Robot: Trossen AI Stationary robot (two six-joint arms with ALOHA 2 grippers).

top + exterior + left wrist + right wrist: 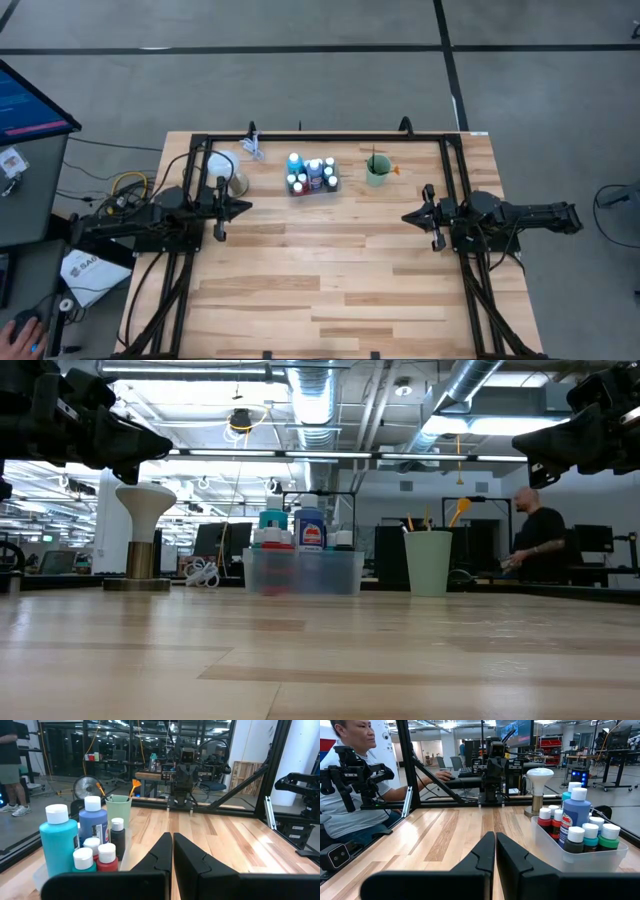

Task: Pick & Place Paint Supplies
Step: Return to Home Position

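Both left gripper (245, 206) and right gripper (407, 216) hover pinched together over the plank table (330, 275), workbenches (150, 774) behind.

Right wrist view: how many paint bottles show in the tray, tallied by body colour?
blue bottle: 1
teal bottles: 2
red bottles: 2
black bottle: 1
green bottle: 1
colour unclear: 2
Total: 9 showing in the tray; more may hide behind.
Left claw and right claw wait shut, apart from the tray.
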